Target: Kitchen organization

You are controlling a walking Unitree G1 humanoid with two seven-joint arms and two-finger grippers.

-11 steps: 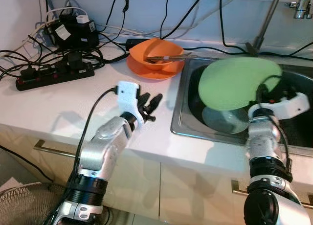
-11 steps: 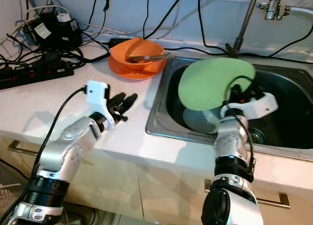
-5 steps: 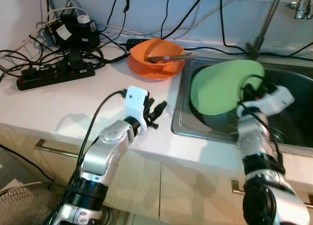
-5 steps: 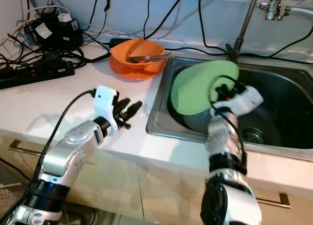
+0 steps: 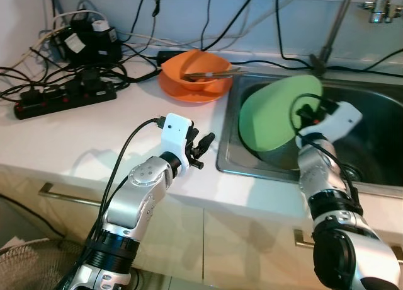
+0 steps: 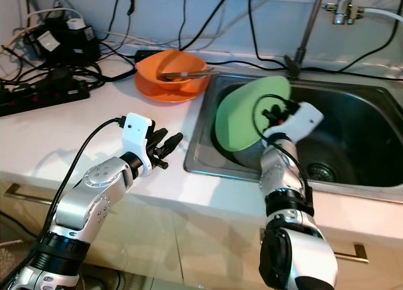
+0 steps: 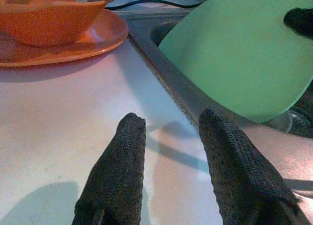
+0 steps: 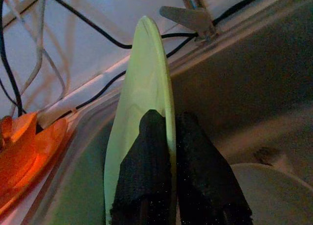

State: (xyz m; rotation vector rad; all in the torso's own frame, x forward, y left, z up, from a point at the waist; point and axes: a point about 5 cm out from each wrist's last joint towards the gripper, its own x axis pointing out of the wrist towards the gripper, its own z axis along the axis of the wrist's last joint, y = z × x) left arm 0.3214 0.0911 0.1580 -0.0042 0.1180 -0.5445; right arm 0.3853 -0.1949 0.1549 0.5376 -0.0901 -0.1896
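Right wrist view: I see my right gripper pinching the green plate, one finger on each face, the rim standing up between them.
Plate spot: I hold it on its edge over the sink, near the sink's left wall.
Left gripper: fingers apart, holding nothing, low over the white worktop just beside the sink edge.
Orange bowl: sits on an orange plate at the back, well apart from my fingers.

Green plate, tilted on edge above the sink.
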